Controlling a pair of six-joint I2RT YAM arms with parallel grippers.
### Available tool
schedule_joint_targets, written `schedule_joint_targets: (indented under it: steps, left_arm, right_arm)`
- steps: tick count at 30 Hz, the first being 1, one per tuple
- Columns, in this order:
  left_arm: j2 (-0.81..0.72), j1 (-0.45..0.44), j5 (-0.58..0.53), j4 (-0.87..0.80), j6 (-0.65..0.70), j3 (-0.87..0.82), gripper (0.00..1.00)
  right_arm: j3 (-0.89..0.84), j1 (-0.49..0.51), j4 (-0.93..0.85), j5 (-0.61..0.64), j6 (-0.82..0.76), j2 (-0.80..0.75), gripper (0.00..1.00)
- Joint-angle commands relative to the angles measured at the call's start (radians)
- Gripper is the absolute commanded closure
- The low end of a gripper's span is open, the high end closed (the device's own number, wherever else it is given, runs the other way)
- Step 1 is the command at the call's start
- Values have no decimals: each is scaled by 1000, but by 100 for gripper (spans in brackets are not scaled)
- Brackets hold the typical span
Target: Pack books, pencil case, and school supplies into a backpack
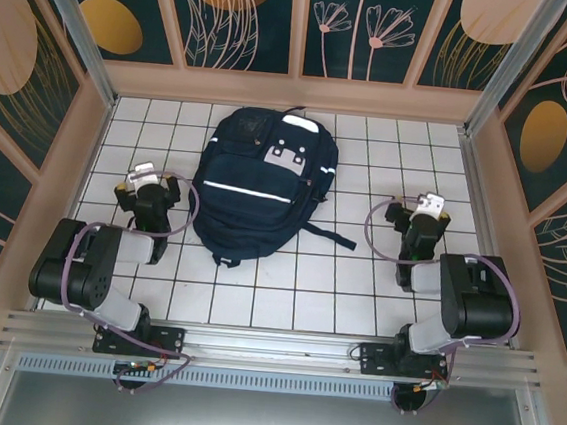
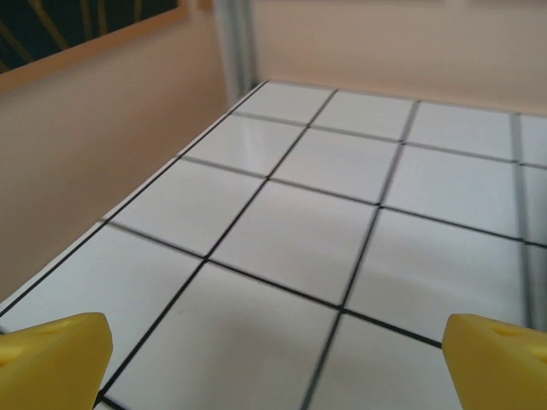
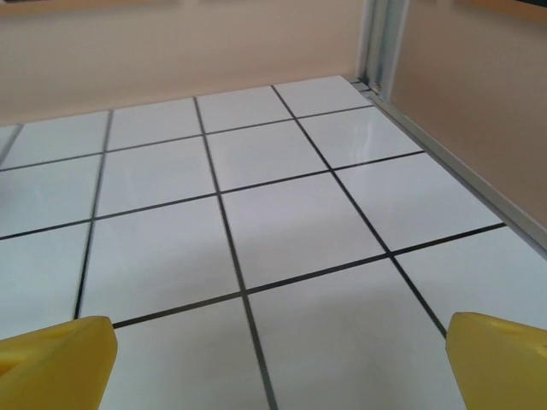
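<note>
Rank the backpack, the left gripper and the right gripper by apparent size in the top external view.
1. Backpack, clearly the largest.
2 and 3. Left gripper and right gripper look alike, so there is no ranking between them.

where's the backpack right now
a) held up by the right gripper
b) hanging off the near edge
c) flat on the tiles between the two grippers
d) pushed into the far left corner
c: in the top view the backpack lies flat on the tiled table, with the left gripper beside it on one side and the right gripper further off on the other, both open and holding nothing.
</note>
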Motion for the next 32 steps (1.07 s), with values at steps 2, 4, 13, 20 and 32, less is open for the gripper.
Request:
schedule_joint_targets:
  steps: [2, 4, 13, 20, 32]
  left_arm:
    - [-29, 15, 139, 173, 56, -44, 1]
    - [-31, 20, 159, 185, 58, -51, 1]
    - [4, 53, 294, 313, 62, -112, 1]
    - [0, 53, 290, 325, 62, -121, 1]
    - [1, 54, 288, 330, 63, -124, 1]
  right_arm:
    - [-70, -24, 291, -82, -1, 48, 1]
    - [-49, -31, 217, -130, -1, 34, 1]
    - [-37, -41, 190, -142, 9, 31, 1]
    - [-28, -59, 169, -184, 18, 30, 1]
    - [-28, -60, 168, -185, 18, 30, 1]
